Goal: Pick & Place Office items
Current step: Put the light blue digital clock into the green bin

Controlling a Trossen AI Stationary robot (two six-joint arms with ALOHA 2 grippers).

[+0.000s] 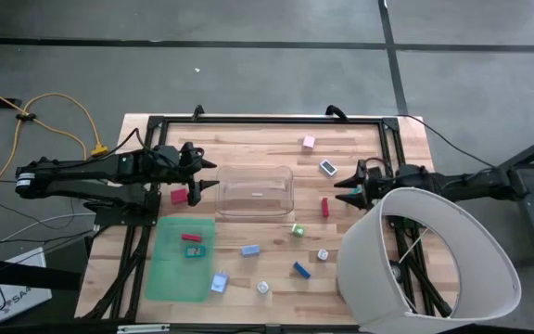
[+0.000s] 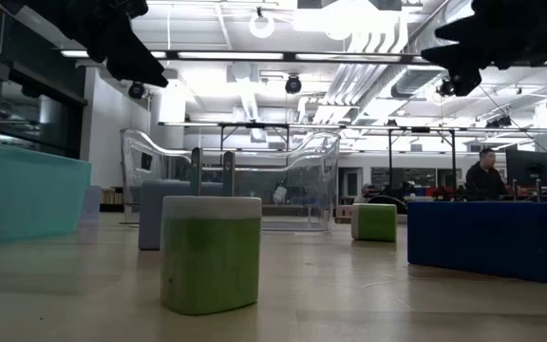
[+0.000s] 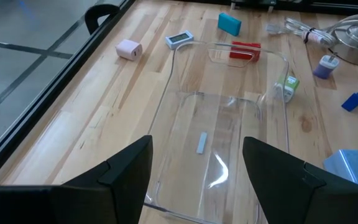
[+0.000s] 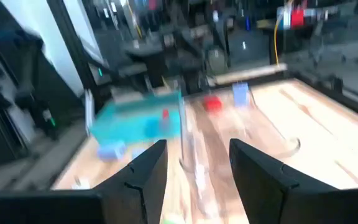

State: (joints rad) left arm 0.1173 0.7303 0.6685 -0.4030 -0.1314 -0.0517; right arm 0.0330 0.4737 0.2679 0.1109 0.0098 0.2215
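Small office items lie scattered on the wooden table: a pink block (image 1: 309,142), a white device (image 1: 328,167), red pieces (image 1: 324,206) (image 1: 179,196), blue pieces (image 1: 250,250) (image 1: 301,269), and a red and a teal piece in the green bin (image 1: 182,264). My left gripper (image 1: 209,176) hovers open at the left end of the clear bin (image 1: 255,190); its wrist view looks down into the bin (image 3: 222,124). My right gripper (image 1: 341,192) is open to the right of the bin, above the table near the red piece. In its blurred wrist view my right gripper (image 4: 197,168) holds nothing.
A large white curved shade (image 1: 434,264) hides the table's near right corner. A black frame (image 1: 267,120) runs along the far edge. In the low view a green-and-white block (image 2: 210,252) and a blue block (image 2: 482,239) stand near. A person (image 2: 487,176) sits far behind.
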